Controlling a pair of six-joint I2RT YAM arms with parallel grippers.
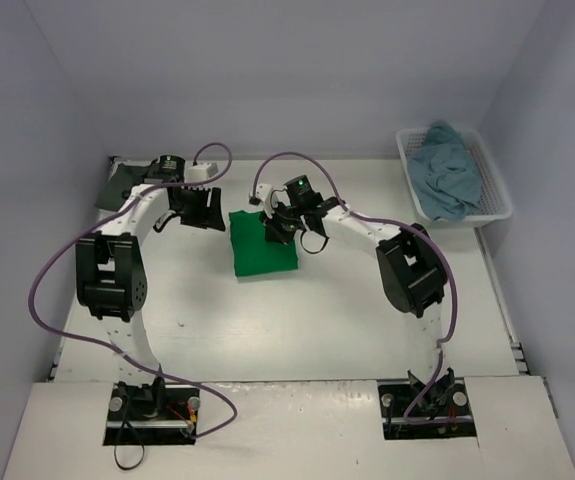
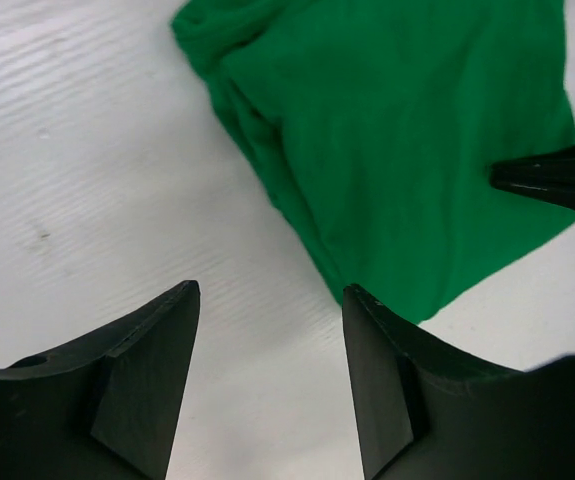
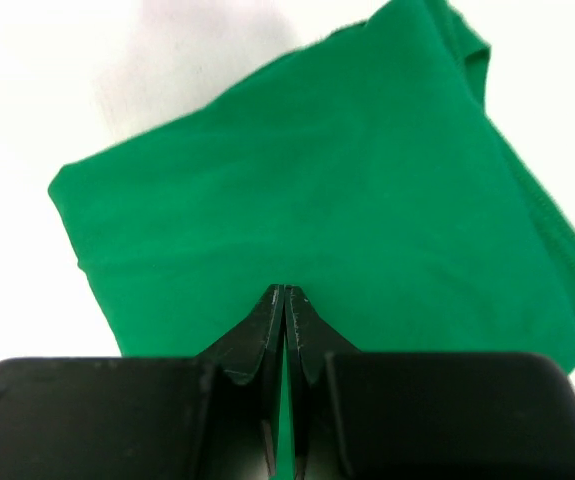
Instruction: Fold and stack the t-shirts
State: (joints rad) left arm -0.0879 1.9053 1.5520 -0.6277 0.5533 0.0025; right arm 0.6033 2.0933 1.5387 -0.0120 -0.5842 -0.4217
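Folded green shirt [image 1: 260, 245] on the table [image 1: 267, 320], right gripper [image 3: 285, 292] fingers closed together, tips on it, left gripper [image 2: 270, 290] fingers half open just left of it.

Top view high, looking down; wrist views close; all share green shirt [image 1: 257, 255].

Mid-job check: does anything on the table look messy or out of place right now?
Only minor things. The green t-shirt is folded, but the left wrist view shows one corner bunched and the layered edges not lining up. The blue t-shirt lies crumpled and unfolded in the basket. Nothing looks spilled or damaged.
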